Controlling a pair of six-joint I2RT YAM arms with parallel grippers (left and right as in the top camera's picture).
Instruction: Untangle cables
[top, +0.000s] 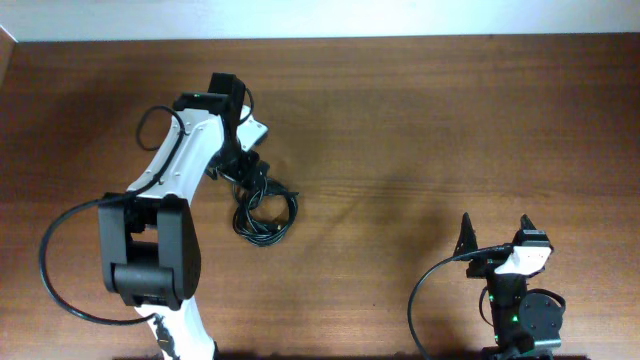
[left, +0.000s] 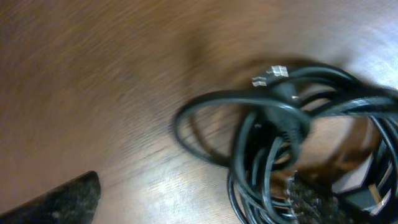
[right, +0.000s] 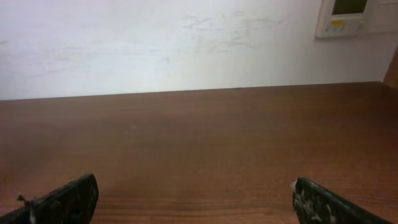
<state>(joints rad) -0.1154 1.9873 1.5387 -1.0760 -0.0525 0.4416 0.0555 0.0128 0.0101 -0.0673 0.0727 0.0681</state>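
Observation:
The cables (top: 266, 213) are thin glossy black cords bunched in one tangled coil on the wooden table, left of centre. In the left wrist view the cables (left: 273, 118) fill the right side, with a small metal-pinned plug end (left: 271, 74) on top. My left gripper (top: 246, 170) hovers at the coil's upper edge. It is open (left: 193, 202): one finger is over bare wood and the other sits among the cable loops. My right gripper (top: 495, 235) rests near the front right, open and empty (right: 196, 205), far from the cables.
The brown wooden table (top: 420, 130) meets a white wall (right: 186, 43) at the back. A thick black robot wire (top: 60, 270) loops beside the left arm's base, and another (top: 420, 300) curves by the right arm's base.

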